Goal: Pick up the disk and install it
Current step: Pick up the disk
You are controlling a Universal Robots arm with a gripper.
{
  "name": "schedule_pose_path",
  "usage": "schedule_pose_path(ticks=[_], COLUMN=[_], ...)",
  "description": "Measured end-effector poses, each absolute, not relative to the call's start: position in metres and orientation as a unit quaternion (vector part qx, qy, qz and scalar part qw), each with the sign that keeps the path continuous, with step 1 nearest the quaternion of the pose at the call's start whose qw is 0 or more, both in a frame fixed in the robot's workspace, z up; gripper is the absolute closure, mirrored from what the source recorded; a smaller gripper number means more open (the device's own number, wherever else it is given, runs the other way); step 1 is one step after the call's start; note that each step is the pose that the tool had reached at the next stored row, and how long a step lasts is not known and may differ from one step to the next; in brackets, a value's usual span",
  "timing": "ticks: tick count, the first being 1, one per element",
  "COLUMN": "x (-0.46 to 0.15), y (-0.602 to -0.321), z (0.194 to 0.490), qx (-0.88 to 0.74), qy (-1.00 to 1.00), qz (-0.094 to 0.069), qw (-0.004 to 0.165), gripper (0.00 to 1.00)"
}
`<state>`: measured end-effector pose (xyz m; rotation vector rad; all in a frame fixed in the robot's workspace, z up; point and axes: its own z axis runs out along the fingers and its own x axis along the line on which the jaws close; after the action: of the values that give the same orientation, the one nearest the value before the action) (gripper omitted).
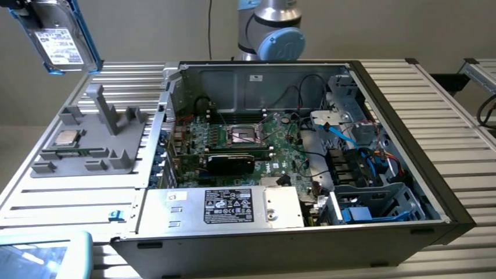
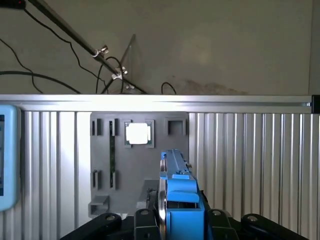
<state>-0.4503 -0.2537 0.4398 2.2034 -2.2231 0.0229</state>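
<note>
The disk (image 1: 60,43), a silver-grey drive with a white label in a bright blue carrier, hangs upright in the air at the exterior view's upper left. It is well above the grey fixture (image 1: 93,139). My gripper (image 1: 43,9) is shut on its top end. In the wrist view the disk (image 2: 177,195) is edge-on between my black fingers (image 2: 142,220), above the same grey fixture (image 2: 135,165). The open computer case (image 1: 387,87) lies to the exterior view's right of the disk, with a blue-railed drive bay (image 1: 372,203) in its near right corner.
A small square processor chip (image 1: 64,138) sits in the grey fixture on the slatted aluminium table (image 1: 434,116). Inside the case are the motherboard (image 1: 248,139), cables and a silver box with a black label (image 1: 225,206). A pale blue object (image 1: 46,256) lies at the near left.
</note>
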Motion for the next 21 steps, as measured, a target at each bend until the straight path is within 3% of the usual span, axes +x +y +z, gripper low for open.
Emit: schedule_pose_path(ticks=[21], x=[-0.397], y=[-0.292], z=[0.474], qx=[0.704], qy=[-0.710], qz=[0.007], qw=[0.006], gripper=[0.63])
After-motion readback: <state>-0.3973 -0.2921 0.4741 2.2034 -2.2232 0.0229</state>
